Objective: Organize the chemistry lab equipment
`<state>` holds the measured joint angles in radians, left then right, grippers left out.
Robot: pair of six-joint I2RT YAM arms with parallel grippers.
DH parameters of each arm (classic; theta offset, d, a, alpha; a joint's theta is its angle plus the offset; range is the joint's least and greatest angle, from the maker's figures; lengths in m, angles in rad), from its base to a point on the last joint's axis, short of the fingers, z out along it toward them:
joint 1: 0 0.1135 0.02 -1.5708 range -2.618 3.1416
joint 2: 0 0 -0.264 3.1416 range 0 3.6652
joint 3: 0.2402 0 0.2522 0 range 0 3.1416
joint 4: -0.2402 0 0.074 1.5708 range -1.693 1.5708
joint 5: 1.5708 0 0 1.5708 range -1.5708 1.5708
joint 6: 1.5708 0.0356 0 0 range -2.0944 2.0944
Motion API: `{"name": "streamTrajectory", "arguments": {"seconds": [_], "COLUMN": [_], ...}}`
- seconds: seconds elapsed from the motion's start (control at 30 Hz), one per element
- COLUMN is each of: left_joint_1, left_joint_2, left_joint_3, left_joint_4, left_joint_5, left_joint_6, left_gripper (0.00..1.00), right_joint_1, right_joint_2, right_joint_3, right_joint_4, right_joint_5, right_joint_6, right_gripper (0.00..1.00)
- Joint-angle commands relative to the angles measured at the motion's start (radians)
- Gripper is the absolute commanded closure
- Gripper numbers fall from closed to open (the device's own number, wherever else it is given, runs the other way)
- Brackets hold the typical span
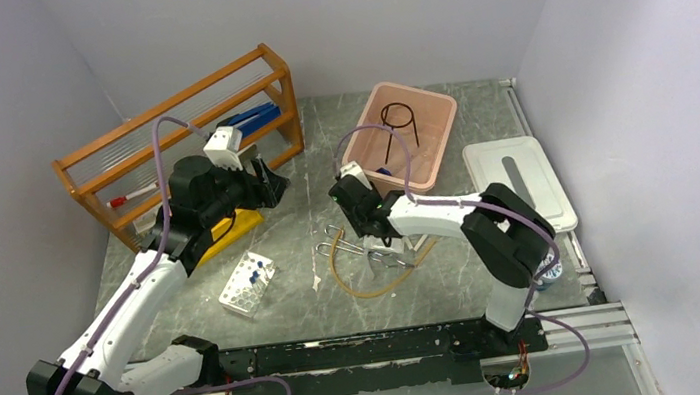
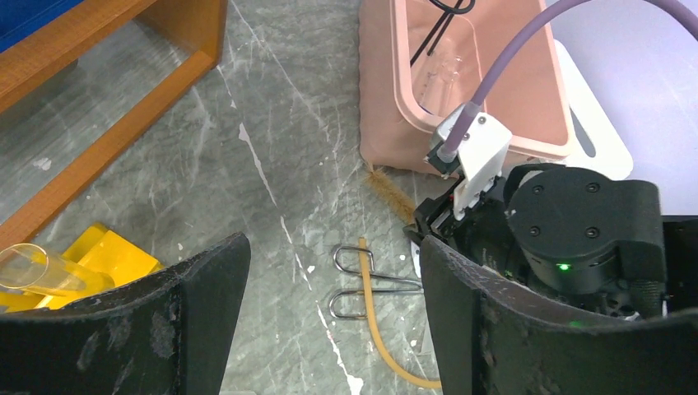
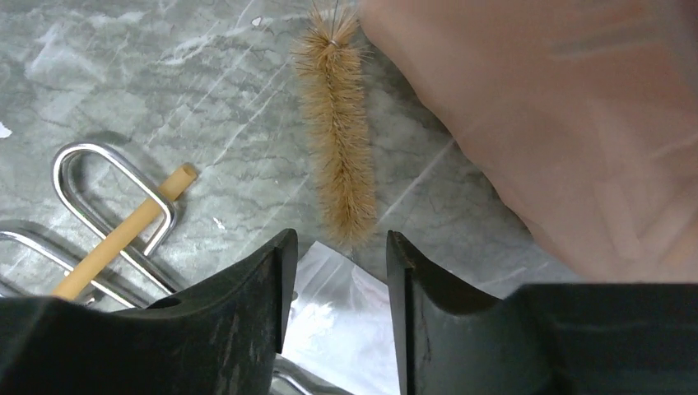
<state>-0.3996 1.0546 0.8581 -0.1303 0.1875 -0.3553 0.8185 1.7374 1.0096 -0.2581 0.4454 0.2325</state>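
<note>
Metal tongs [image 1: 350,248] lie mid-table with the amber rubber tube [image 1: 377,283] across their loop handles; both show in the left wrist view, tongs [image 2: 370,284] and tube [image 2: 377,325]. My right gripper [image 1: 353,212] is open, low over the table beside the pink bin [image 1: 440,141]. In the right wrist view a white shiny square [image 3: 346,309] lies between its fingers [image 3: 342,243], with a tan bristle brush [image 3: 342,148] just ahead. The black wire tripod [image 1: 398,117] lies in the bin. My left gripper [image 1: 269,182] is open wide and empty [image 2: 333,263]. Blue-capped vials sit in a white rack [image 1: 248,283].
The orange wooden shelf [image 1: 119,150] stands at the back left, with a blue item [image 1: 251,119] on it. A yellow block [image 1: 229,227] with a clear tube [image 2: 33,267] lies under the left arm. A white lid [image 1: 520,182] lies to the right of the bin.
</note>
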Motion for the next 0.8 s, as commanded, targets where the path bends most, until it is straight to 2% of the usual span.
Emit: {"name": "streamTrajectory", "arguments": {"seconds": [0.0, 0.17, 0.37, 0.5, 0.6, 0.77], "left_joint_1": [0.008, 0.008, 0.008, 0.009, 0.008, 0.008], "left_joint_2": [0.003, 0.010, 0.013, 0.016, 0.017, 0.016], "left_joint_3": [-0.008, -0.011, -0.011, -0.008, -0.005, -0.004], "left_joint_4": [0.036, 0.043, 0.038, 0.033, 0.028, 0.021], "left_joint_5": [0.003, 0.019, 0.018, 0.016, 0.012, 0.008], "left_joint_6": [0.014, 0.004, 0.001, 0.004, 0.007, 0.013], "left_gripper": [0.21, 0.21, 0.21, 0.21, 0.21, 0.21], "right_joint_1": [-0.001, -0.006, -0.037, -0.039, -0.045, -0.050], "right_joint_2": [0.033, 0.080, 0.077, 0.097, 0.135, 0.137], "right_joint_3": [-0.007, -0.016, -0.041, -0.002, 0.047, 0.071], "right_joint_4": [0.082, 0.107, 0.212, 0.253, 0.242, 0.189], "right_joint_5": [0.037, 0.043, -0.114, -0.142, -0.139, -0.153], "right_joint_6": [0.008, 0.032, -0.008, -0.038, -0.032, -0.026], "right_gripper": [0.51, 0.56, 0.69, 0.76, 0.73, 0.57]}}
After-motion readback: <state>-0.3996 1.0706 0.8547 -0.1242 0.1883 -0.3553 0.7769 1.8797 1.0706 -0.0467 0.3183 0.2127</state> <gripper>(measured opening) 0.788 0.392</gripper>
